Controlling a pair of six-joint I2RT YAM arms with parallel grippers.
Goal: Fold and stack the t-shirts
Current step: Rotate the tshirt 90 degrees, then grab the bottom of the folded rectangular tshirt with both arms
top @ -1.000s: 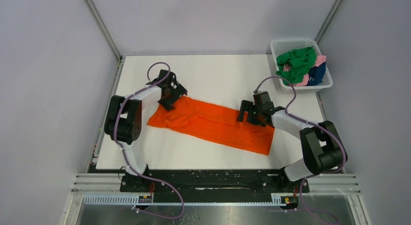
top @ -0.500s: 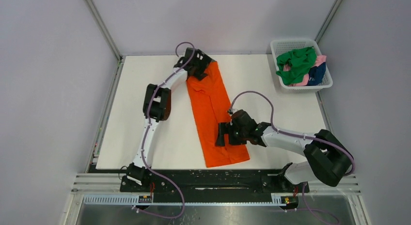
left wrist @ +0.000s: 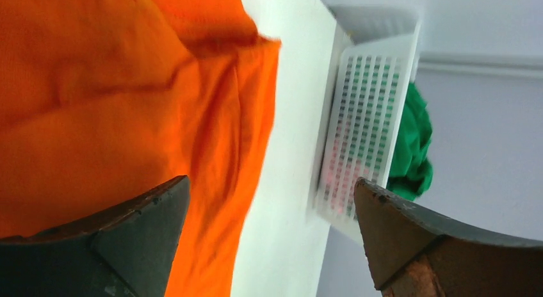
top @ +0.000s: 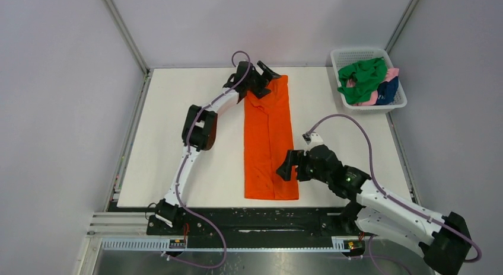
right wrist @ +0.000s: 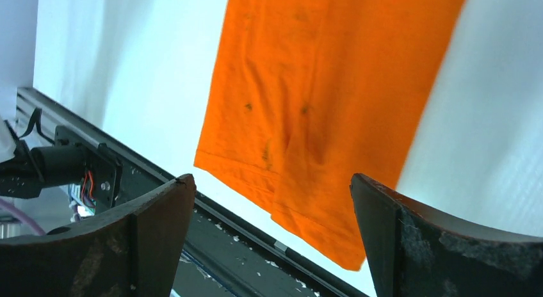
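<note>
The bright orange t-shirt [top: 268, 138] lies folded into a long narrow strip running from the table's far edge to its near edge. It also shows in the left wrist view [left wrist: 115, 105] and the right wrist view [right wrist: 320, 86]. My left gripper [top: 265, 75] is open and empty above the strip's far end. My right gripper [top: 286, 169] is open and empty just above the strip's near right part. Green [top: 362, 78], pink [top: 372, 98] and navy [top: 388, 91] t-shirts lie bunched in the basket.
The white mesh basket [top: 353, 54] stands at the table's far right corner; it shows in the left wrist view [left wrist: 362, 118] too. A black rail [top: 249, 218] runs along the table's near edge. Grey walls close in the sides and back.
The orange shirt has swung from lying slantwise across the table to lying straight, far to near. Both grippers have let go of it and stand open. The right arm has drawn back toward the near edge.
</note>
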